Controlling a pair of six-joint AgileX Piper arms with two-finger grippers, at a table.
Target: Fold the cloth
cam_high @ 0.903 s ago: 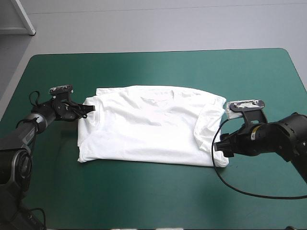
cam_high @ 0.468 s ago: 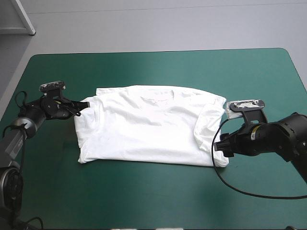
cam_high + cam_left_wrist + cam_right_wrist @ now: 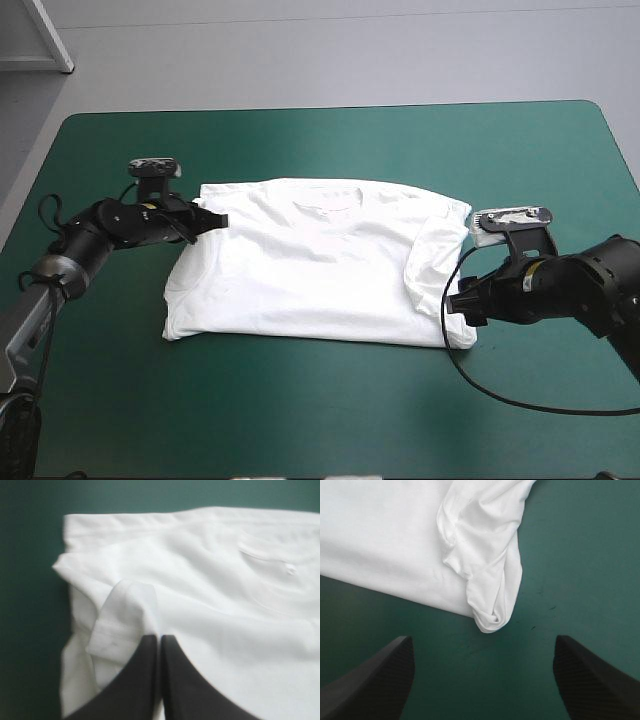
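The white T-shirt (image 3: 320, 265) lies spread flat in the middle of the teal-green table, collar toward the far edge. My left gripper (image 3: 214, 219) is at the shirt's left shoulder, shut on the T-shirt's left sleeve. In the left wrist view the sleeve hem (image 3: 122, 617) curls over just beside the left gripper (image 3: 160, 639), whose fingers meet in one arch. My right gripper (image 3: 460, 300) stands open high over the table by the shirt's right front corner. The right sleeve (image 3: 487, 580) lies folded inward, its rolled tip just ahead of the right gripper (image 3: 483, 642).
The teal-green cover (image 3: 330, 400) shows as a wide band between the shirt and the table's front edge. Narrower strips of it run along the far edge and both sides.
The left gripper first drew outward to the left with the sleeve. It then swung back right, and the sleeve now lies over the shirt's left shoulder. The right arm has stayed still.
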